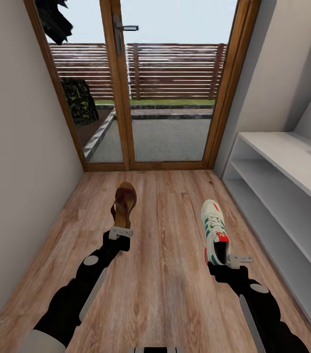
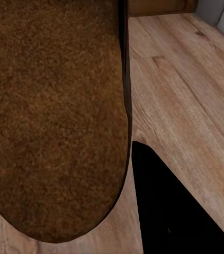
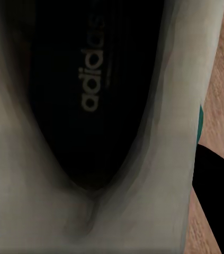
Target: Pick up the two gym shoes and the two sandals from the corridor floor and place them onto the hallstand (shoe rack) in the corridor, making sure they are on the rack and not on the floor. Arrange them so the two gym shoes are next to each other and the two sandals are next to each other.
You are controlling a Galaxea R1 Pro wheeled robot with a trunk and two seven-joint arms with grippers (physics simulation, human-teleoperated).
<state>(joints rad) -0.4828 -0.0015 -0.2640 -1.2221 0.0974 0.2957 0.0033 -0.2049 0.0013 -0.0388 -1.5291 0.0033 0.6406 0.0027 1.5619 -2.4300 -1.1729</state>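
Note:
My left gripper (image 1: 120, 231) is shut on the heel end of a dark-brown sandal (image 1: 124, 202), which points away from me above the wood-plank corridor floor (image 1: 170, 299). The left wrist view looks onto the sandal's brown sole (image 2: 53, 116), with one black finger (image 2: 170, 211) beside it. My right gripper (image 1: 234, 258) is shut on the heel of a white gym shoe (image 1: 213, 226) with green stripes and a red-orange heel patch. The shoe's dark insole (image 3: 90, 106) faces the right wrist camera. The white hallstand (image 1: 283, 181) runs along the right wall. The other sandal and the other gym shoe are out of view.
A wood-framed glass door (image 1: 165, 98) closes the far end of the corridor. A plain wall (image 1: 13, 171) runs along the left. The hallstand's open shelves (image 1: 273, 206) face the floor strip between them.

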